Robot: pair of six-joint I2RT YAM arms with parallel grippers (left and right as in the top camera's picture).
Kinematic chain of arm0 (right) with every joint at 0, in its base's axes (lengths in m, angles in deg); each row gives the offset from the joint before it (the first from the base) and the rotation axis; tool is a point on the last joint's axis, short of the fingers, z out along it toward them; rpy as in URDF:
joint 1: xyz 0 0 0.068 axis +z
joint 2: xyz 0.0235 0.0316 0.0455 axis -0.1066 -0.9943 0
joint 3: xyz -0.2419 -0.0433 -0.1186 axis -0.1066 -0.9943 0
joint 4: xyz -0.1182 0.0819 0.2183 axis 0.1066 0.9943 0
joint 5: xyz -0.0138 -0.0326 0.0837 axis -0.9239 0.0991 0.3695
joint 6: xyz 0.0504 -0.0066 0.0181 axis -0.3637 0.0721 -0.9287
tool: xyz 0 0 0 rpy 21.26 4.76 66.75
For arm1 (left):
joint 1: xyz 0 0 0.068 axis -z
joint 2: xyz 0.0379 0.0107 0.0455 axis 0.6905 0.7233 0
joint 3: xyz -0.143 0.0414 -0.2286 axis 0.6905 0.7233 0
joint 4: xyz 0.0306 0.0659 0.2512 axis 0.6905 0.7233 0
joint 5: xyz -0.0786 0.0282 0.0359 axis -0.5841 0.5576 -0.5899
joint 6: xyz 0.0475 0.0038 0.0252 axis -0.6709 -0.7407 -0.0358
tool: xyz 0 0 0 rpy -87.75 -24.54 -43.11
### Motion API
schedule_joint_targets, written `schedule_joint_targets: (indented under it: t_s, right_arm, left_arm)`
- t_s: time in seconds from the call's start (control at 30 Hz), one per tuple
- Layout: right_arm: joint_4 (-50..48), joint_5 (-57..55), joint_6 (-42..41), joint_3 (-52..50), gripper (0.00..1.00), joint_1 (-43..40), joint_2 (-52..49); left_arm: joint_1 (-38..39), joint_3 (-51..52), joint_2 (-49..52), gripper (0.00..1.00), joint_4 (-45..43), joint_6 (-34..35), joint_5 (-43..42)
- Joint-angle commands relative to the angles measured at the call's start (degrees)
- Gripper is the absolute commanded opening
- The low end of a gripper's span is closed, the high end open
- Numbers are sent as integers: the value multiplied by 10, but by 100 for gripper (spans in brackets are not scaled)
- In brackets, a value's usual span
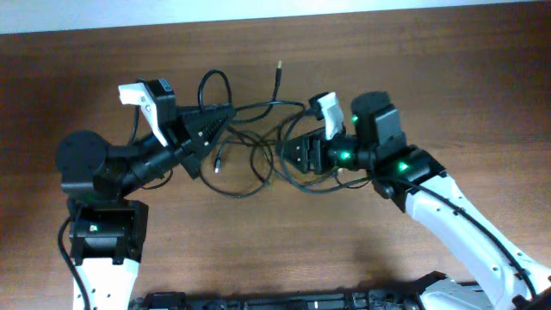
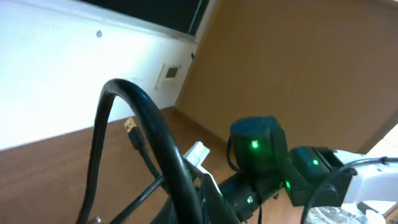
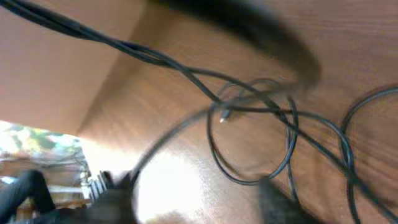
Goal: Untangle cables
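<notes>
Right gripper (image 1: 293, 153): at the tangle's right edge, placed to tug; its jaws are apart.
Cables (image 1: 267, 106): thin, glossy black cords, loosely looped on the wood-grain table (image 1: 448, 77) between both grippers.
Left gripper (image 1: 225, 116): jaws together, seemingly pinching a strand as an anchor.
One plug: metallic tip, held up in the air on the cable in the left gripper.

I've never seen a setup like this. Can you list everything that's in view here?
cables: a few, exact count unclear, black, tangled mid-table between the grippers
plugs: at least two, one of them gold-tipped, on a cable end held up in the air
table: one, brown wood, under everything
wall: one, white, behind the table
wall plate: one, beige, on the wall
arms: two, black and white, one on each side of the tangle
left gripper: one, black, shut on the cables
right gripper: one, black, open, at the tangle's right edge
</notes>
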Motion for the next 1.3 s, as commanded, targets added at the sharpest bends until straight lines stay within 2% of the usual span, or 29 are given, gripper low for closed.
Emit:
schedule_joint_targets:
  t_s: [0.0,0.07,0.13,0.17,0.23,0.27,0.37,0.4,0.47,0.6,0.63,0.67,0.73,0.8,0.83,0.93,1.0,1.1,1.2,1.27]
  right_arm:
    - [7,-99,27,4,4,11,1]
    - [23,-125,27,4,4,12,1]
    - [59,-145,27,4,4,12,1]
    - [82,-148,27,4,9,12,1]
    - [119,-148,27,4,37,12,1]
    - [133,-148,27,4,49,12,1]
    - [149,-158,27,4,52,12,1]
    - [151,-159,27,4,53,12,1]
    - [150,-158,27,4,58,12,1]
    - [151,-159,27,4,62,12,1]
    - [151,-158,27,4,63,12,1]
    - [151,-158,27,4,63,12,1]
    - [151,-158,27,4,63,12,1]
    - [151,-158,27,4,63,12,1]
    - [151,-158,27,4,63,12,1]
    - [151,-158,27,4,64,12,1]
    - [151,-158,27,4,64,12,1]
    - [151,-158,27,4,64,12,1]
    - [151,-158,27,4,64,12,1]
    - [152,-158,27,4,64,12,1]
  left_arm:
    - [1,-9,-1,6,53,10,38]
    - [1,-9,-1,5,137,-9,117]
    - [1,-9,0,3,253,-8,268]
    - [1,-9,3,6,304,-8,332]
    - [1,-9,15,18,366,-8,383]
    - [1,-9,23,19,387,-8,391]
    - [1,-9,60,77,433,-8,392]
    - [1,-9,75,91,440,-8,392]
    - [1,-9,111,99,452,-8,392]
    - [1,-9,186,97,454,-12,392]
    - [1,-9,204,78,452,-41,392]
    - [1,-9,224,70,451,-74,401]
    - [1,-9,257,69,450,-116,404]
    - [1,-9,296,63,443,-179,404]
    - [1,-9,313,64,436,-195,402]
    - [1,-9,342,55,411,-204,402]
    - [1,-9,351,54,399,-238,402]
    - [6,-9,351,51,397,-251,402]
    - [47,-9,351,52,397,-347,403]
    - [74,-9,352,50,391,-356,449]
